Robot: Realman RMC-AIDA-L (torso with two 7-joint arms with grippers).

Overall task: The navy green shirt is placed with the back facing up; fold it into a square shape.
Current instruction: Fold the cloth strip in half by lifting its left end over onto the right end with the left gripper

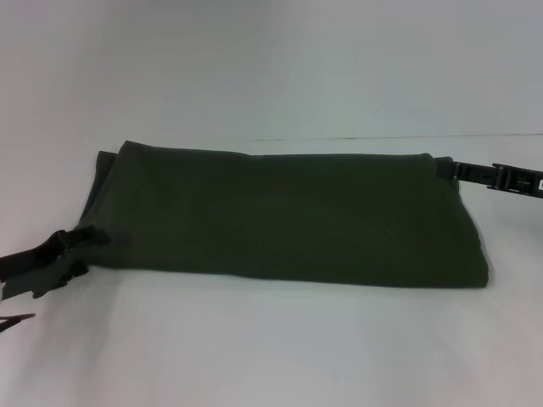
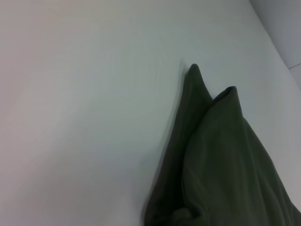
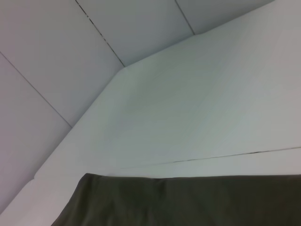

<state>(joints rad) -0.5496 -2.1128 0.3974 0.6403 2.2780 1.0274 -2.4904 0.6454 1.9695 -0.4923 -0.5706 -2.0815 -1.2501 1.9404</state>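
**Shirt folded into a wide band, both grippers at its ends**

Head view: the left gripper (image 1: 85, 242) comes in low from the lower left edge of the frame, its arm lying nearly flat over the white table (image 1: 271, 348), tip at the shirt's lower left corner. Its fingers touch the cloth there; whether they pinch it or stand apart cannot be told. The right gripper (image 1: 454, 170) reaches in from the right edge at mid height, arm level, tip at the shirt's upper right corner. Jaw state likewise cannot be told.

The navy green shirt (image 1: 280, 216) lies flat across the middle of the frame, folded into a broad band, plain side up. Long axis runs left to right, the right end sitting slightly lower.

Left wrist view: two cloth corners (image 2: 221, 141) stand up in peaks.
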